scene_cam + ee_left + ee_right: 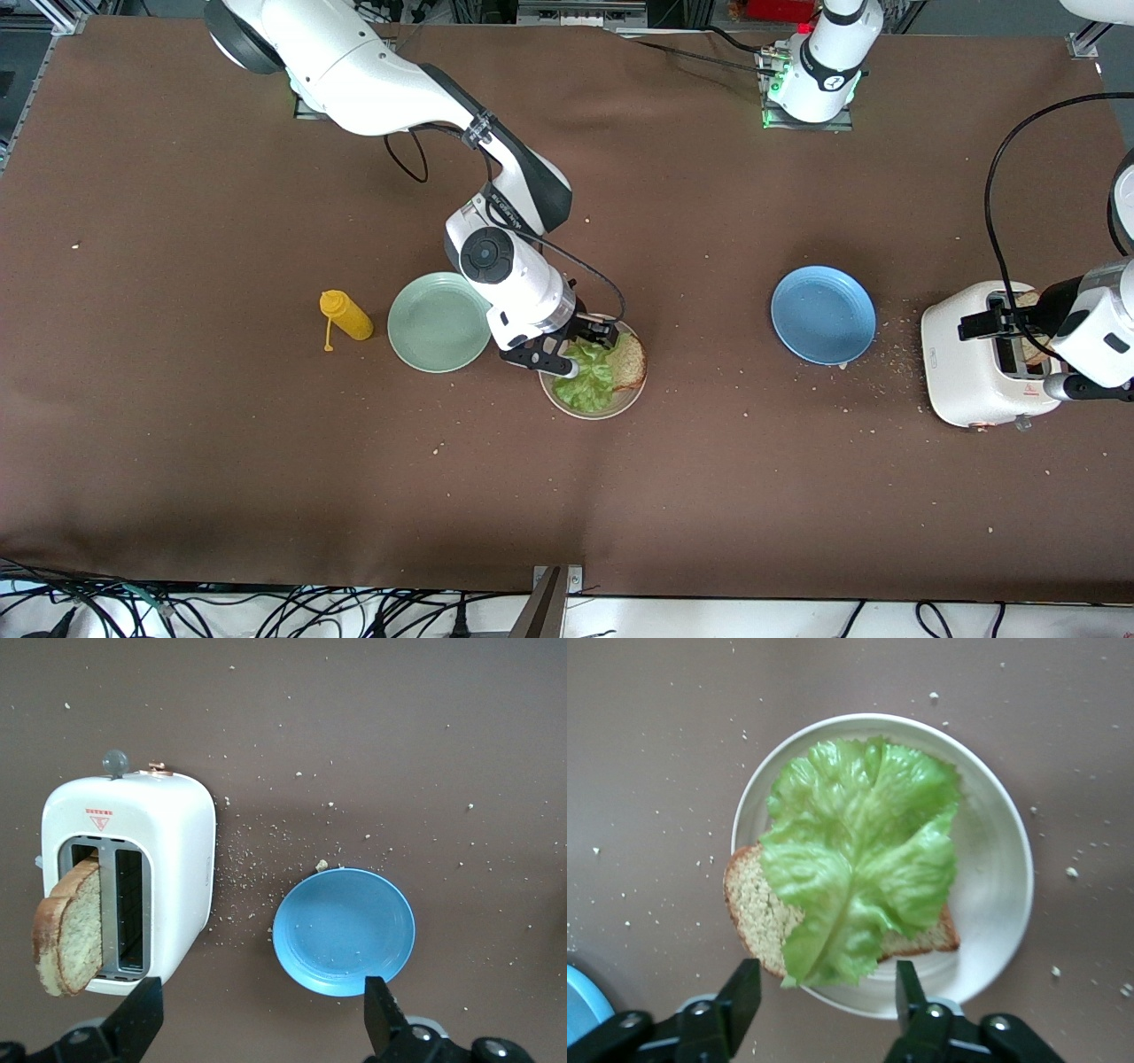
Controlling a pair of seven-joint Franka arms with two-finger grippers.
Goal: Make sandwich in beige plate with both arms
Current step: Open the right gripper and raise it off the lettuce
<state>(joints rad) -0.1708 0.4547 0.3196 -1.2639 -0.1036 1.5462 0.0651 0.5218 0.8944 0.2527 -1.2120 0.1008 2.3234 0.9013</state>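
Near the table's middle, your right gripper hangs low over the beige plate with its fingers spread and empty. On that plate you see a crinkled green lettuce leaf draped over one brown bread slice, its corner past the rim. Toward the left arm's end, your left gripper hovers wide open over the white toaster, where a second bread slice leans from a slot; its red triangle label is unreadable. Just beside it lies the blue plate.
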